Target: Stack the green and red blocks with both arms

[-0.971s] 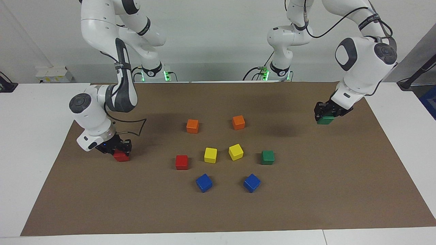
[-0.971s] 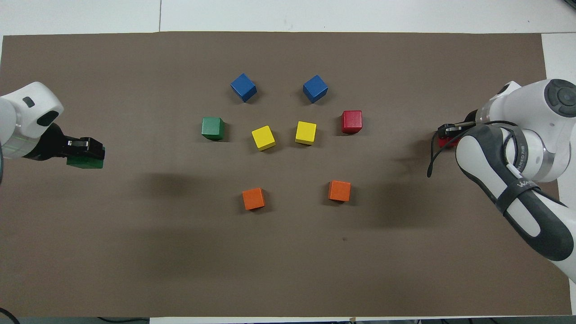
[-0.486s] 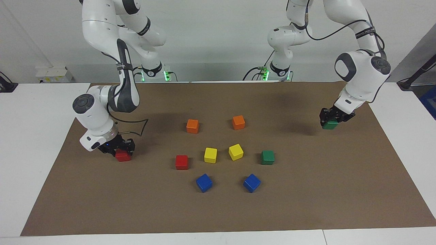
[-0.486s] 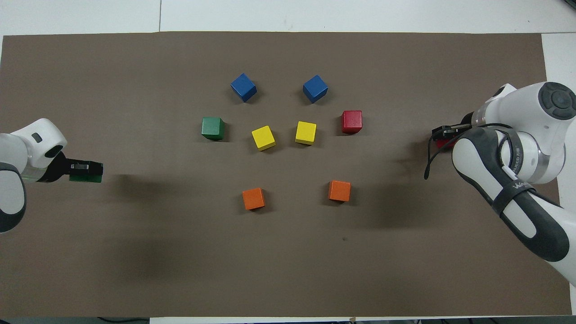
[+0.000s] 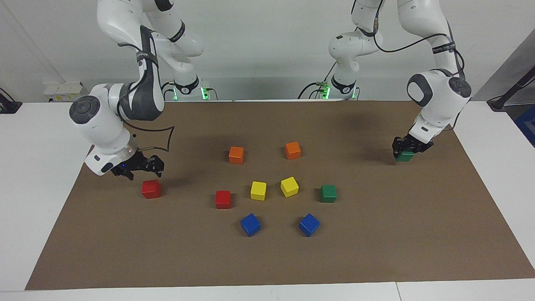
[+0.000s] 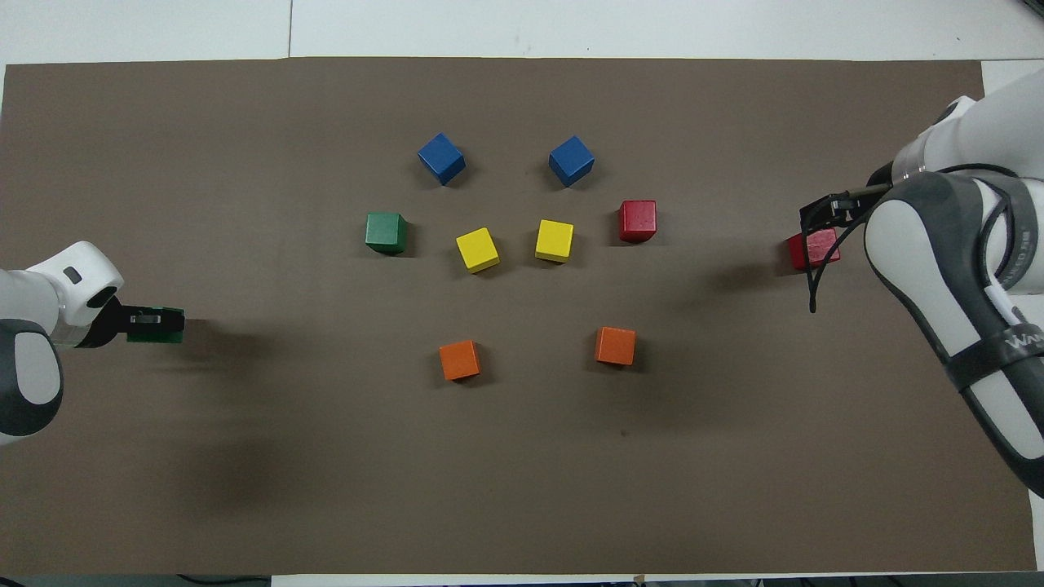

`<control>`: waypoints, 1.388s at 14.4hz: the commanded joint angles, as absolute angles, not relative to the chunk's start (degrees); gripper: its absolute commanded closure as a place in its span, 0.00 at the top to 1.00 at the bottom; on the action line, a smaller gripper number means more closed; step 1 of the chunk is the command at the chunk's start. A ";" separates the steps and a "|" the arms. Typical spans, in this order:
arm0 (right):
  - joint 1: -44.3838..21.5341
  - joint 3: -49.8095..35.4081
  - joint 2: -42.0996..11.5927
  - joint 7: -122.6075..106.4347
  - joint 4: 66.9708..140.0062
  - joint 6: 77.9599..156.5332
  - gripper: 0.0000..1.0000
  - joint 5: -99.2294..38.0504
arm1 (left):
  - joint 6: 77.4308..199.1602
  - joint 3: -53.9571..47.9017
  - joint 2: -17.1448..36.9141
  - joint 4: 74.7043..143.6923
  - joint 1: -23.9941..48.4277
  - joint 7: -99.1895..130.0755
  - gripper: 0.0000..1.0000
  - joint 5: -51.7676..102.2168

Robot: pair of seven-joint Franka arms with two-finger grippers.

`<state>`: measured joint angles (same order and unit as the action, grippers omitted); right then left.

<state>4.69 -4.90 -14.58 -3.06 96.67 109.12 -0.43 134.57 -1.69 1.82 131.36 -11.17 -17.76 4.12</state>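
Right gripper (image 5: 142, 166) up off the mat, fingers spread, wrist bent down. Left gripper (image 5: 407, 146) low at the mat, fingers clamped.

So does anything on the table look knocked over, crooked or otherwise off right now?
Nothing looks damaged or spilled. The blocks all sit flat on the brown mat, except the green one held in the left gripper. Only oddity: one red block and one green block are apart at the mat's ends, the right gripper open above the red, the left gripper at the green.

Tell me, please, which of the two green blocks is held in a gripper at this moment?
The green block at the left arm's end of the mat, clamped in the left gripper. The other green block, beside a yellow cube, stands alone.
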 commanded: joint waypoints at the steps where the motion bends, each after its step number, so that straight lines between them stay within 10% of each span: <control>1: -1.99 -5.10 -19.67 7.25 84.59 102.93 1.00 0.26 | 137.29 -2.11 2.02 132.71 -12.92 -20.57 0.00 5.19; 14: -12.83 -5.27 -30.41 26.88 82.88 121.90 1.00 4.13 | 142.38 -2.02 3.16 135.88 -14.24 -19.24 0.00 5.10; 15: -13.01 -5.36 -30.41 28.29 82.97 121.90 1.00 4.04 | 142.47 -2.02 3.16 135.97 -14.33 -20.03 0.18 4.92; 17: -14.50 -5.27 -30.41 29.79 83.67 122.52 1.00 3.25 | 143.26 -2.02 3.16 136.40 -14.94 -21.18 1.00 4.92; 20: -13.80 -5.27 -29.71 27.17 89.80 128.22 1.00 3.52 | 143.44 -2.11 3.16 136.23 -15.47 -21.18 1.00 4.92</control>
